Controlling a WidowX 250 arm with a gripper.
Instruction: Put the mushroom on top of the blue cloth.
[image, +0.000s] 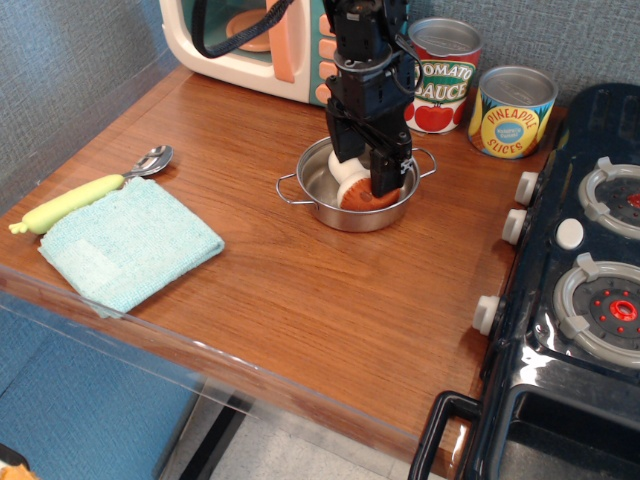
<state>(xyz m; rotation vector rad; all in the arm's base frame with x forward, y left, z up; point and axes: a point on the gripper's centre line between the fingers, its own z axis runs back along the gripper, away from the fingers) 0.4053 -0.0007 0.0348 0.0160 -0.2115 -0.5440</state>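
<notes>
The tool (366, 183) pinched the mushroom (362, 191) inside the steel pan (310, 192); it looked light, rigid and smooth, best held across its thick white stem.

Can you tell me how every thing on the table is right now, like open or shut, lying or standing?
mushroom: on its side in the pan, gripped.
gripper: shut on the mushroom.
steel pan: upright, holding the mushroom.
blue cloth: folded flat, nothing on it.
spoon: lying flat beside the cloth.
toy microwave: door open.
tomato sauce can: standing upright.
pineapple can: standing upright.
</notes>
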